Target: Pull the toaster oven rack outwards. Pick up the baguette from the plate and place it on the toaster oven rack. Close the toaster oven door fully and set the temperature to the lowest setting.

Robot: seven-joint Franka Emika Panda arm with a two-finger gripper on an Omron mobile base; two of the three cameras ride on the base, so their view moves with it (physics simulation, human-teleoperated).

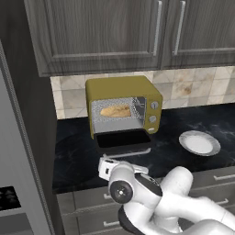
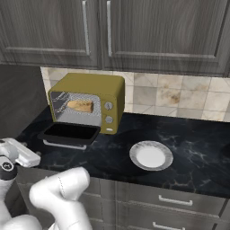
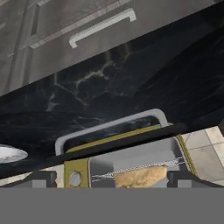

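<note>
Pincer (image 3: 112, 177): mine, spread wide, empty, below the dropped dark-glass silver-handled door (image 1: 122, 140). Golden-brown baguette (image 1: 115, 110): on silvery wire rack (image 3: 144, 168) inside mustard-yellow boxy toaster oven (image 1: 120, 87). Risk: my fingers slipping off the handle, leaving the door ajar.

Oven mouth: toaster oven door (image 1: 123, 139) folded down flat over the counter (image 1: 73, 151), cavity open to the front.
Cavity: baguette (image 1: 115, 110) lies on the toaster oven rack (image 3: 135, 168).
Overhead: wall cabinets (image 1: 105, 32) hang above the toaster oven (image 1: 120, 87).
Right side: bare counter up to the plate (image 1: 199, 142), well apart.
</note>
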